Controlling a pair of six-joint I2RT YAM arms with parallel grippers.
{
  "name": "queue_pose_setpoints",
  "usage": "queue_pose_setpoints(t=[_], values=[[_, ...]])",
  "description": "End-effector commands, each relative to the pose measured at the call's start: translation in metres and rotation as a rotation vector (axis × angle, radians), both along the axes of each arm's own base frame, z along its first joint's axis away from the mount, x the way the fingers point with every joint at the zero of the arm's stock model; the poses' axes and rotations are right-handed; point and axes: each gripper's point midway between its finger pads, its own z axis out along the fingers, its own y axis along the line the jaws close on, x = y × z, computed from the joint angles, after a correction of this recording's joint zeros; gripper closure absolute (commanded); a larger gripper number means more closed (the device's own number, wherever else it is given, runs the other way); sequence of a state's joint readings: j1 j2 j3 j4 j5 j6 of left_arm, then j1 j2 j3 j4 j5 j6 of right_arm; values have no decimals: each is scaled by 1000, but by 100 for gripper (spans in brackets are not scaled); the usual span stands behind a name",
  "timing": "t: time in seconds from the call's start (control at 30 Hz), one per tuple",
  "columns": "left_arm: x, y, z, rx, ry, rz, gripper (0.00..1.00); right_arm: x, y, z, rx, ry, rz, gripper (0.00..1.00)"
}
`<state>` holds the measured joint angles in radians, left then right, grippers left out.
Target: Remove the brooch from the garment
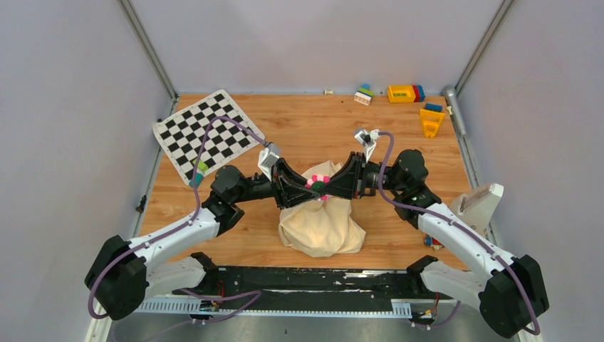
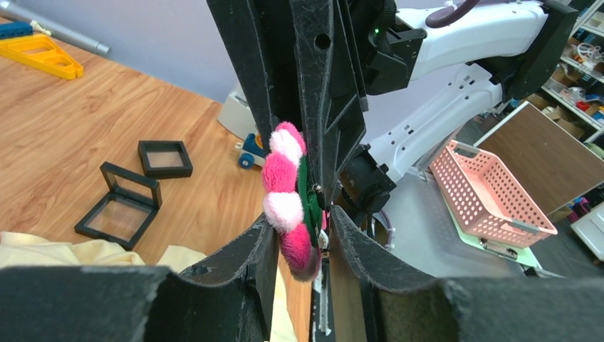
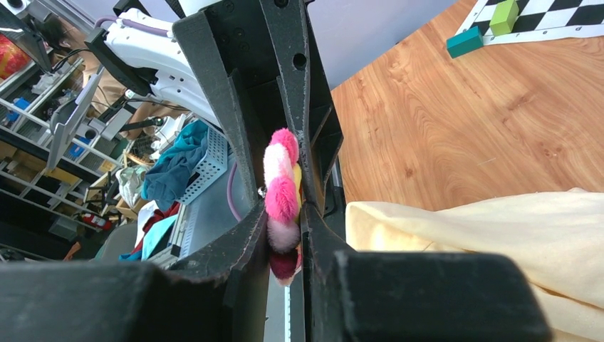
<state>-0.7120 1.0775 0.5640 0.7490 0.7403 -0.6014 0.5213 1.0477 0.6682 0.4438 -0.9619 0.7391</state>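
The brooch (image 1: 318,184), a small flower of pink and magenta puffs on a green backing, hangs above the crumpled cream garment (image 1: 320,228), whose cloth lies low on the table. Both grippers meet on it from opposite sides. In the left wrist view the brooch (image 2: 285,192) has its lower petals pressed between the fingers of my left gripper (image 2: 300,217). The right wrist view shows the brooch (image 3: 281,189) squeezed in my right gripper (image 3: 283,214), with the garment (image 3: 498,235) well below it. The pin no longer passes through the cloth.
A checkerboard mat (image 1: 206,132) lies at the back left, with small green and teal blocks (image 1: 199,172) at its near corner. Toy blocks (image 1: 406,92) sit at the back right. Two black square frames (image 2: 117,206) lie on the wooden table, and a pink basket (image 2: 491,192) stands beyond its edge.
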Motion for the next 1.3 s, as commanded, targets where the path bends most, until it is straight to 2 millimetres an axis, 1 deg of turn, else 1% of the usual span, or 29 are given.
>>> queue_pose_setpoints(t=[0.0,0.2,0.33,0.43,0.67,0.97,1.13,1.27], values=[[-6,0,15,-65,-51,-28,65,-9,-2,19,42,-83,23,100],[-5,0,13,-61,-52,-28,70,-12,-4,21,43,-105,29,100],[-5,-1,13,-58,-47,-29,72,-13,-3,20,41,-119,38,100],[-5,-2,11,-52,-36,-40,70,-13,-3,19,38,-127,45,100],[-6,-9,4,-27,2,-88,70,-16,-2,22,34,-145,75,100],[-5,-13,-3,7,42,-108,70,-17,1,21,12,-149,98,100],[-4,-14,-7,31,45,-109,64,-12,3,19,-6,-141,79,100],[-6,-12,-7,33,40,-112,62,-11,3,21,-1,-144,72,100]])
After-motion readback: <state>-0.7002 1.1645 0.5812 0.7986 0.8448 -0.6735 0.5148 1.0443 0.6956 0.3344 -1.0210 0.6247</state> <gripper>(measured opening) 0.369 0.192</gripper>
